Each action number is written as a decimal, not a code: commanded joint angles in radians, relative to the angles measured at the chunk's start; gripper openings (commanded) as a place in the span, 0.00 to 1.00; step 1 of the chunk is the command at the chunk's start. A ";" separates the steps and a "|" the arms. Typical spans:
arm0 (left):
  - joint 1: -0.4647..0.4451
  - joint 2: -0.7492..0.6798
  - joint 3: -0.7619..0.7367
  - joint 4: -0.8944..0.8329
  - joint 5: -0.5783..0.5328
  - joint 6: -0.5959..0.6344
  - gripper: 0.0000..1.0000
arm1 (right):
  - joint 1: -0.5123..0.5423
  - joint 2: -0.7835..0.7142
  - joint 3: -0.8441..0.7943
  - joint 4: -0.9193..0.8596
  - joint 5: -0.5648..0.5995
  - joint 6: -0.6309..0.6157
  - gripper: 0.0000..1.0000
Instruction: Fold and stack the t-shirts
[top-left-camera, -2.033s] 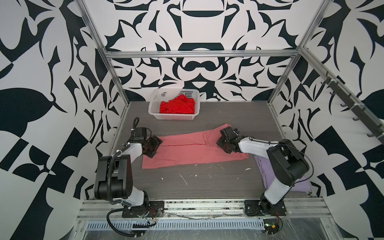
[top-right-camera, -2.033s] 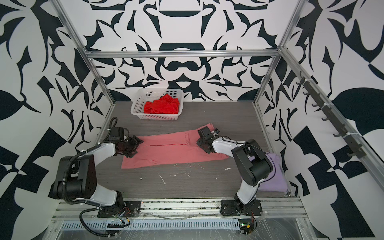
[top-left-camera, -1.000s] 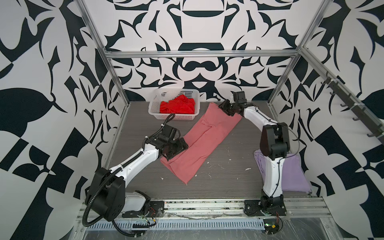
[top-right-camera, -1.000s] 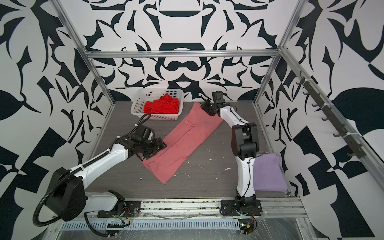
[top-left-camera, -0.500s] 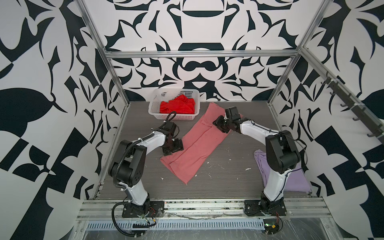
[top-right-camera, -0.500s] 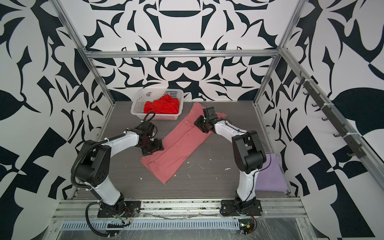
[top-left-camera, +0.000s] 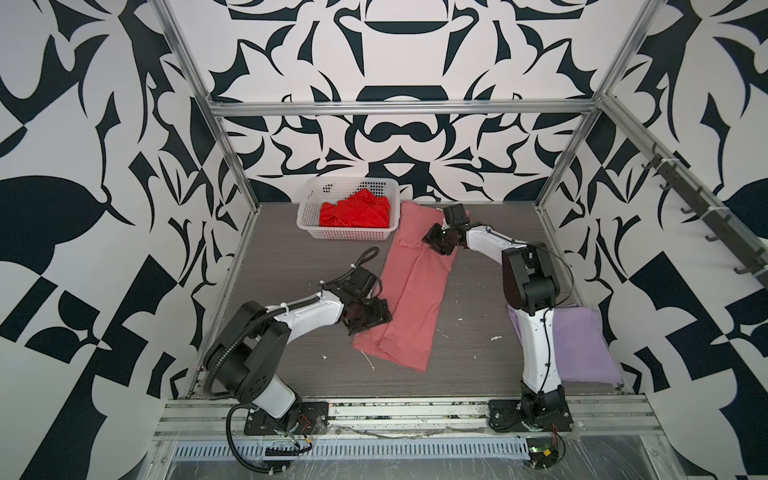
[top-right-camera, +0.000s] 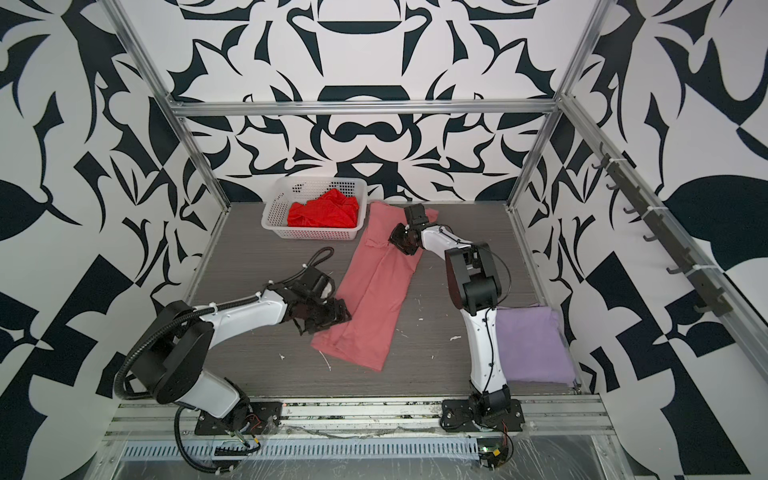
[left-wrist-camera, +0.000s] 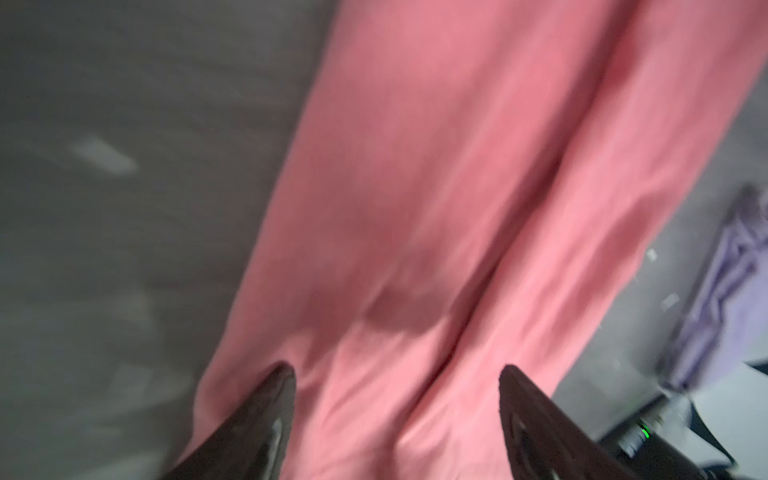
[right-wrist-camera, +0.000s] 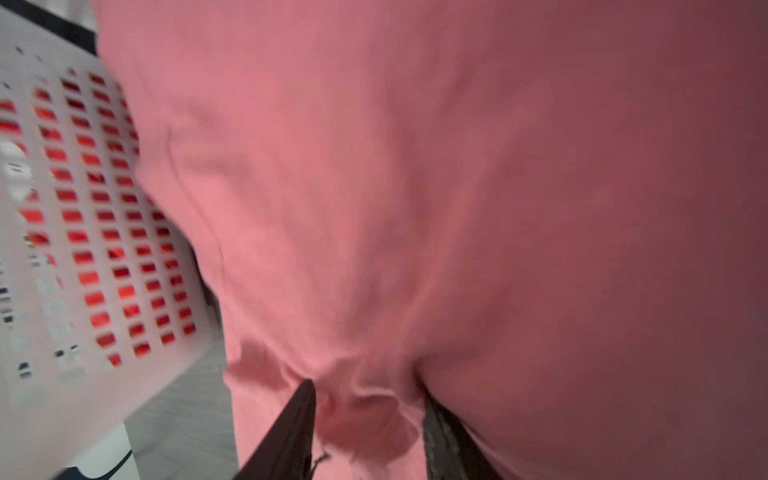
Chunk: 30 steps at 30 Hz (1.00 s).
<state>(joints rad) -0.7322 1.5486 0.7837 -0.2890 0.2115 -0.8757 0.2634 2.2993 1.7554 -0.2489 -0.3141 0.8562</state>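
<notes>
Left wrist view shows the left gripper (left-wrist-camera: 397, 374) spread wide over the salmon-pink t-shirt (left-wrist-camera: 436, 187), gripping nothing. The right gripper (right-wrist-camera: 368, 392) presses part open on that shirt, which lies as a folded strip on the table (top-left-camera: 291, 257), its far end beside the basket (top-left-camera: 345, 233)

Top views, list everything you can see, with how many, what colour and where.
table: 1, grey, cell floor
basket: 1, white, far table edge
pink shirt: 1, salmon pink, folded into a long strip aslant mid-table
red shirt: 1, bright red, crumpled in the basket
lavender shirt: 1, pale lavender, folded, table's near right corner
scraps: several, white, scattered on the table
hooks: several, dark, right wall
frame: 1, silver, around the cell
left arm: 1, white and black; jaws open at the pink shirt's near end
right arm: 1, white and black; jaws part open on the pink shirt's far end
</notes>
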 joint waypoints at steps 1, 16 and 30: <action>-0.125 0.027 -0.079 -0.009 0.057 -0.199 0.80 | -0.043 0.019 0.117 -0.018 -0.069 -0.057 0.46; -0.150 -0.204 -0.027 -0.190 -0.180 -0.153 0.84 | -0.049 -0.377 -0.176 -0.113 -0.114 -0.185 0.46; -0.072 -0.298 -0.158 -0.236 -0.177 -0.093 0.84 | 0.143 -1.121 -1.136 -0.024 0.020 0.063 0.70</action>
<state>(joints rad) -0.8162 1.2667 0.6434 -0.5072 0.0204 -0.9855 0.3931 1.2617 0.6590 -0.3286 -0.3504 0.8398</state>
